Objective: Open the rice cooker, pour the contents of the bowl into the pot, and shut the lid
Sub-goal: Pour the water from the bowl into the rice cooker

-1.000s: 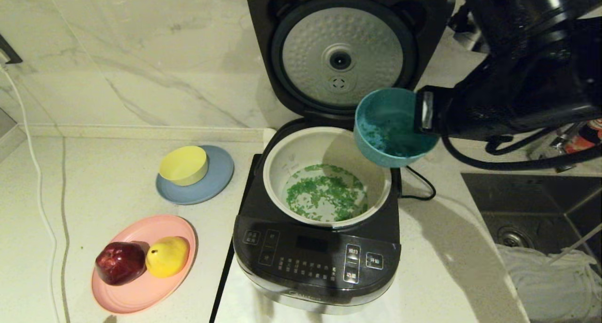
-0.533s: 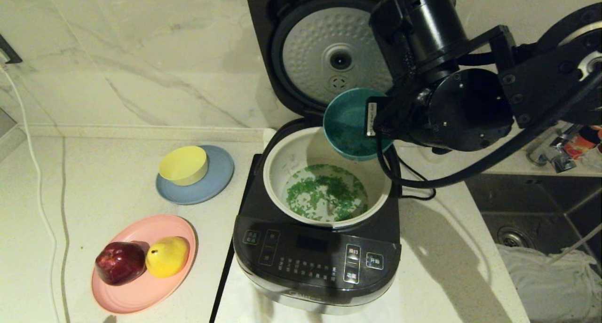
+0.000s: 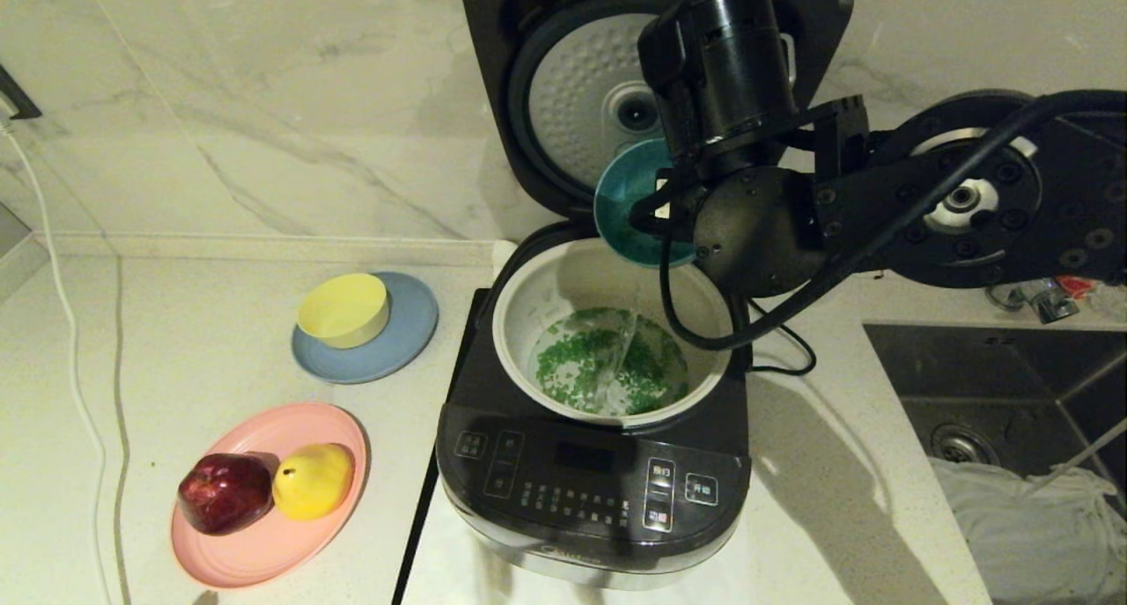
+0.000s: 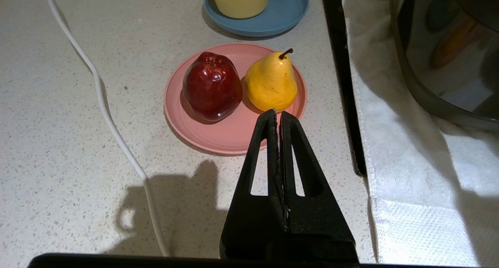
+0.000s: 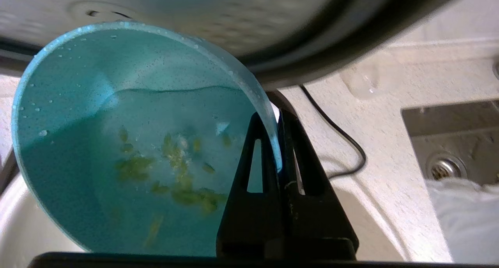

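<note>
The black rice cooker [image 3: 592, 482] stands open, its lid [image 3: 577, 103] upright with the dimpled silver plate facing me. The cream pot [image 3: 528, 306] holds green bits [image 3: 577, 367] in water. My right gripper [image 5: 277, 116] is shut on the rim of the teal bowl [image 3: 627, 202], tipped steeply over the pot's back edge; a thin stream of water [image 3: 621, 358] falls from it. A few green bits [image 5: 179, 182] cling inside the bowl [image 5: 97, 143]. My left gripper [image 4: 277, 112] is shut and empty, low over the counter near the pink plate.
A yellow bowl [image 3: 343, 308] sits on a blue-grey plate [image 3: 414, 336] left of the cooker. A pink plate [image 3: 255, 543] carries a red apple [image 3: 224, 492] and a yellow pear [image 3: 313, 479]. The sink [image 3: 1004, 411] lies to the right, a white cable [image 3: 62, 323] at far left.
My right arm has swung left over the cooker and tipped the teal bowl much more steeply. Water now pours into the pot, and the green bits there have shifted.
</note>
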Robot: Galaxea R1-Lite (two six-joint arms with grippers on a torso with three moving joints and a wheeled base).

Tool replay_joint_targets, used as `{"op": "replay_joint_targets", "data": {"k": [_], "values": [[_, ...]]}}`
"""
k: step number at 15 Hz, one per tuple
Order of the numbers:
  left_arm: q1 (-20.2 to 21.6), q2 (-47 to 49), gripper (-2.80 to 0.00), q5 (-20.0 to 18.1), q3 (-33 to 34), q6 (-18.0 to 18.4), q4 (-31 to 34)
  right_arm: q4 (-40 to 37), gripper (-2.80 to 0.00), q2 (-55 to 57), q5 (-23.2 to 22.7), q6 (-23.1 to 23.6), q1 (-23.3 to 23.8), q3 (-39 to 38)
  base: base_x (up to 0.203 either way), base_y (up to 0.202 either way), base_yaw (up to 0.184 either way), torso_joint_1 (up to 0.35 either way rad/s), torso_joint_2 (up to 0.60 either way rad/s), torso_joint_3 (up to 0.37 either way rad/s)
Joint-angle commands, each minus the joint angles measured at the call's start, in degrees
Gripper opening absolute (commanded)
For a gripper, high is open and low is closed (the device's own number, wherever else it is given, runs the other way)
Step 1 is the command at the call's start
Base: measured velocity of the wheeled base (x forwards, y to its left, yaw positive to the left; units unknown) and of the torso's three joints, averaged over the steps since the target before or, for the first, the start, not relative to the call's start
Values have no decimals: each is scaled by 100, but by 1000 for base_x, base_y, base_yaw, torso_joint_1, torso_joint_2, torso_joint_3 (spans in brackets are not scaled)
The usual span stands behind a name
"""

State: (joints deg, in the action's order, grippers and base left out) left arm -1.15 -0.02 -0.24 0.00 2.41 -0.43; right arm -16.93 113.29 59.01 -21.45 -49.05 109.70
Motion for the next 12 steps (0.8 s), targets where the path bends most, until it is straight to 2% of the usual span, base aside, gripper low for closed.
{"op": "replay_joint_targets", "data": {"k": [1, 4, 7, 9, 12], "values": [[0, -6, -280, -2, 53, 4, -1, 519, -280, 217, 106, 124, -1, -151, 0, 0, 0, 0, 0, 0], [0, -6, -280, -2, 53, -2, -1, 1536, -280, 263, 295, 384, 1, -651, 0, 0, 0, 0, 0, 0], [0, -6, -280, -2, 53, 5, -1, 2973, -280, 343, 294, 856, 32, -1344, 0, 0, 0, 0, 0, 0], [0, -6, -280, -2, 53, 2, -1, 4266, -280, 408, 280, 1412, 35, -1778, 0, 0, 0, 0, 0, 0], [0, -6, -280, -2, 53, 1, -1, 6513, -280, 657, 145, 2710, 37, -2377, 0, 0, 0, 0, 0, 0]]}}
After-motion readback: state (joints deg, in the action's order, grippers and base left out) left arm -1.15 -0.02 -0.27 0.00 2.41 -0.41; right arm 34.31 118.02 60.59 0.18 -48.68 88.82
